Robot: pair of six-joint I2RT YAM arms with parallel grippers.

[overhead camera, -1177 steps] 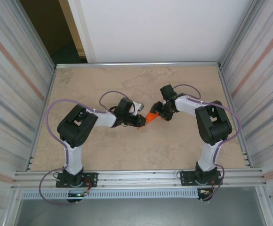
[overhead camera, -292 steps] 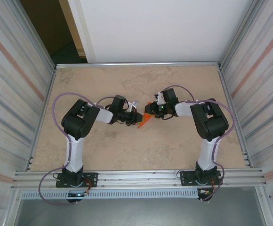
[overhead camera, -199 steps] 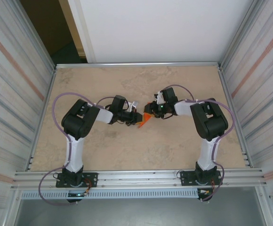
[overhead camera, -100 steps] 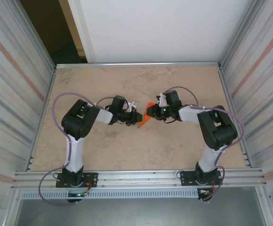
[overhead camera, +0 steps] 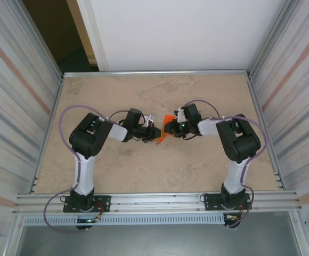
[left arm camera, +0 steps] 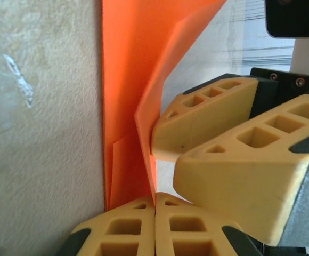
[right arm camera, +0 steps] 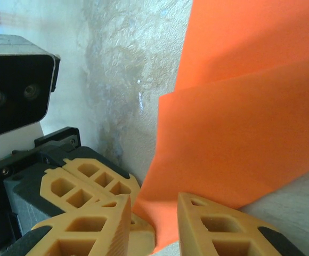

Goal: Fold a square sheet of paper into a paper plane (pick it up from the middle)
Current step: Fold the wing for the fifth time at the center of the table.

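Mid-table (overhead camera: 144, 170), a half-folded orange paper (left arm camera: 125, 80) stands on edge, its long crease crossing the line between the arms. The left gripper (left arm camera: 154, 205) is clamped on it. The right gripper (right arm camera: 154, 213), touching close, straddles the loose flap with its jaws partly apart.

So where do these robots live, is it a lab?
Likely a robot lab's test booth: the left arm and right arm are bolted to a table, ribbed metal walls close it in, and aluminium rails frame it.

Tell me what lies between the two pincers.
The folded orange paper bridges them in the top view: left pincer shut on it, right pincer straddling it.
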